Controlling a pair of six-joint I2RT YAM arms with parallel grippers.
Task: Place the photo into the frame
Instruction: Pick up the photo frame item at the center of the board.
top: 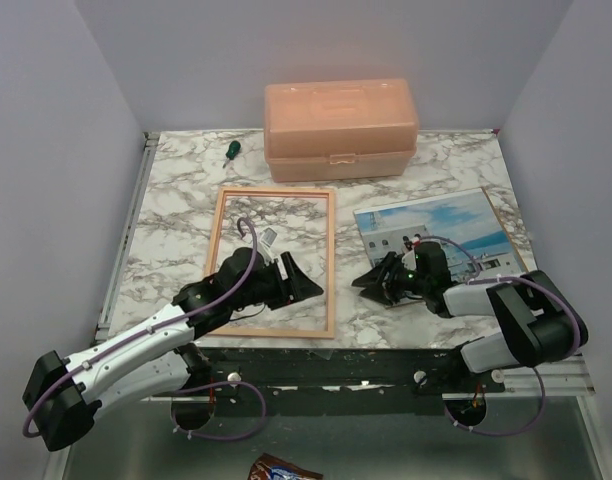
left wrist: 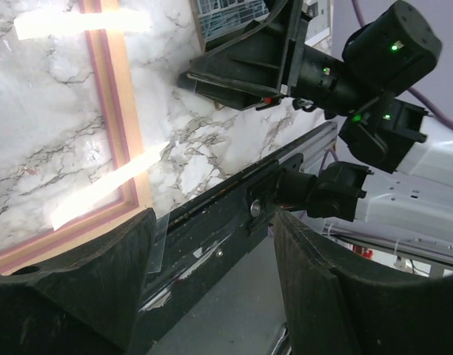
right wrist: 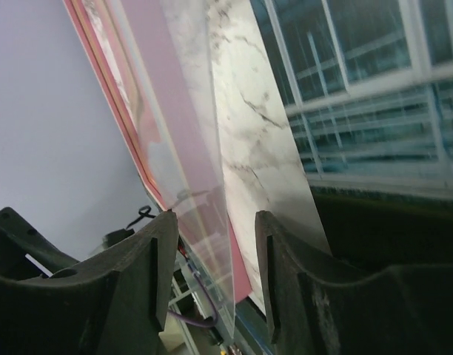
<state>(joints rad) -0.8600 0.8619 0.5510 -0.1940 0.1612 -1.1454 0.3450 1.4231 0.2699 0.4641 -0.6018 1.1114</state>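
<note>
The frame (top: pixel 329 260) lies flat left of centre, pale wood with a pink inner edge, also seen in the left wrist view (left wrist: pixel 115 103) and the right wrist view (right wrist: pixel 240 274). The photo (top: pixel 441 230), a white building against blue sky, lies flat to its right (right wrist: pixel 360 96). A clear sheet (right wrist: pixel 204 214) sticks out past the frame's near right corner (left wrist: pixel 158 237). My left gripper (top: pixel 304 283) hangs open and empty over that corner (left wrist: pixel 212 222). My right gripper (top: pixel 369 283) points left at the photo's near left corner, jaws apart (right wrist: pixel 215 222), with the sheet's edge showing in the gap.
A peach plastic box (top: pixel 341 130) stands at the back, with a green screwdriver (top: pixel 230 150) to its left. A brown strip (top: pixel 503 228) shows along the photo's right side. The table's dark near edge (top: pixel 386 360) runs just below both grippers.
</note>
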